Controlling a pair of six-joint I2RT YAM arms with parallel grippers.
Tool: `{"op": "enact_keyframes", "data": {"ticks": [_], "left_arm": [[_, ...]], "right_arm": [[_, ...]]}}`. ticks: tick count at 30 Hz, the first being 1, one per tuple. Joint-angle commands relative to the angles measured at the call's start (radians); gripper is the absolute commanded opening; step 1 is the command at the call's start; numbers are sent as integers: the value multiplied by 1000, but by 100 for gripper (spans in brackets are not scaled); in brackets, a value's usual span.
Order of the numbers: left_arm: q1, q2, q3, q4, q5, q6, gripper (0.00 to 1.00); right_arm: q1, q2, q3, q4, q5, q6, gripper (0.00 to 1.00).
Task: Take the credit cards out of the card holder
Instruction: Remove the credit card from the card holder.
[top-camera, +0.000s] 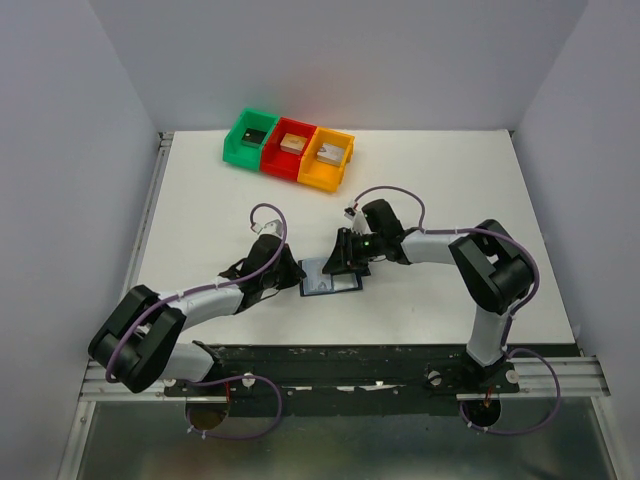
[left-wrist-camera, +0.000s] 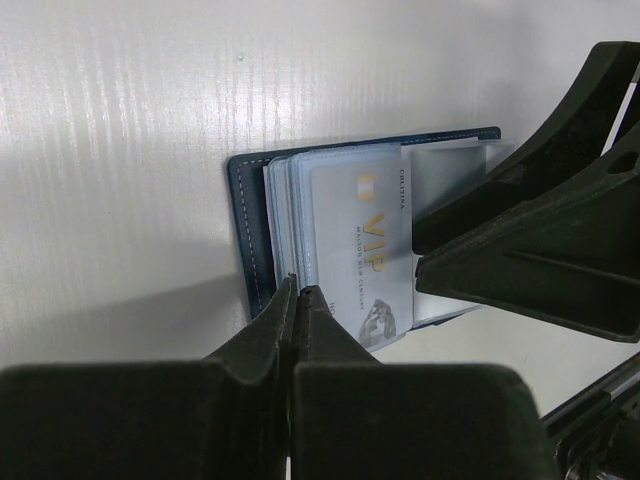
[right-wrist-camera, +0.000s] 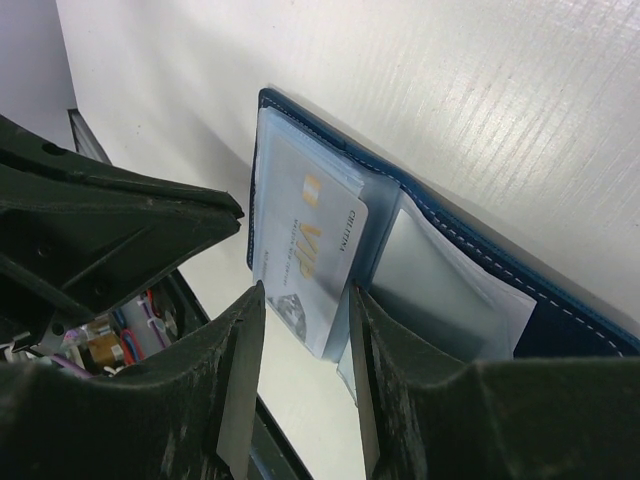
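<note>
Navy cover, stitched pale along its border: the card holder (left-wrist-camera: 245, 230) is lying open and flat on the white surface (top-camera: 450, 190) between the two arms, its clear pockets (right-wrist-camera: 440, 290) fanning upward. The left gripper (left-wrist-camera: 300, 290) is pressed together and bearing down on the holder's left edge, I'd judge to pin it so nothing slides when a card is drawn. The right gripper (right-wrist-camera: 305, 298) is hanging over the holder's right side with its jaws spread, straddling the end of a silver card (right-wrist-camera: 305, 235) lettered in gold. That looks to me like lining up for a pull. Whether its pads are touching the card, or whether the card is partly out of its sleeve, I can't tell. Any other cards are hiding behind the stacked pockets, and the right gripper is covering part of the holder. Well beyond the holder's far edge, three bins (top-camera: 290, 148) are standing in a row, their contents too small to make out.
</note>
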Motion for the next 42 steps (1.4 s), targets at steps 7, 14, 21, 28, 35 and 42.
{"op": "enact_keyframes", "data": {"ticks": [7,14,21,28,35,42], "left_arm": [[2,23,12,-7,-12,1,0],[2,36,13,-11,-10,3,0],[2,46,20,-15,-10,3,0],[2,59,23,-15,-1,4,0],[2,64,21,-5,5,3,0],[2,81,26,7,19,4,0]], "right_arm": [[5,34,-18,55,-53,22,47],[-7,40,-41,101,-75,54,47],[-17,40,-44,80,-67,48,47],[-20,54,-69,201,-127,126,47],[-27,71,-98,337,-183,215,47],[-27,85,-101,388,-211,246,46]]}}
